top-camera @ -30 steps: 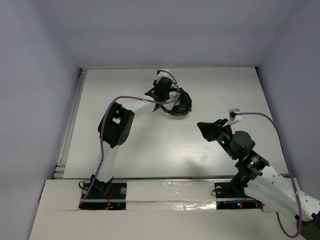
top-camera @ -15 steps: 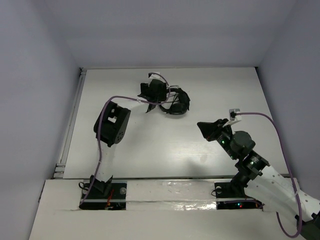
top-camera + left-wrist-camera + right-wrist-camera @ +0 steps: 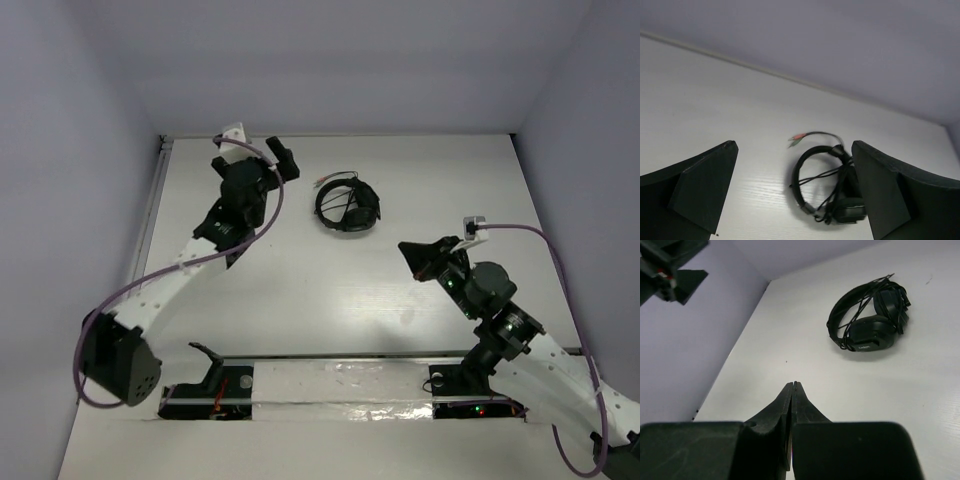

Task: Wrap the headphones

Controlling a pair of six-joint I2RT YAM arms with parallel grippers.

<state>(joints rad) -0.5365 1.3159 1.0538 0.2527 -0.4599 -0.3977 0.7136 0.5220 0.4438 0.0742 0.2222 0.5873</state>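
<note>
1. My left pincer (image 3: 281, 162) is released, jaws wide apart with nothing between them. A second ago it was down on the headphones; now it has pulled back to the far-left of the counter (image 3: 300, 290).
2. My right pincer (image 3: 792, 386) is clenched on nothing, fingers pressed flat together - it was slightly parted a moment ago. The arm has barely shifted and hangs over the near-right side, well apart from the headphones.
3. The headphones (image 3: 347, 206) lie free on the counter at far centre, in roughly the same spot as before, with no pincer touching them. The cable (image 3: 856, 315) is looped across the headband (image 3: 801, 172) and ear cups.
4. The plug end (image 3: 796, 138) sticks out loose just beside the headband, not tucked in.
5. My read: the let-go and retreat suggest the wrap is done or nearly so - only that short tail is left hanging.
</note>
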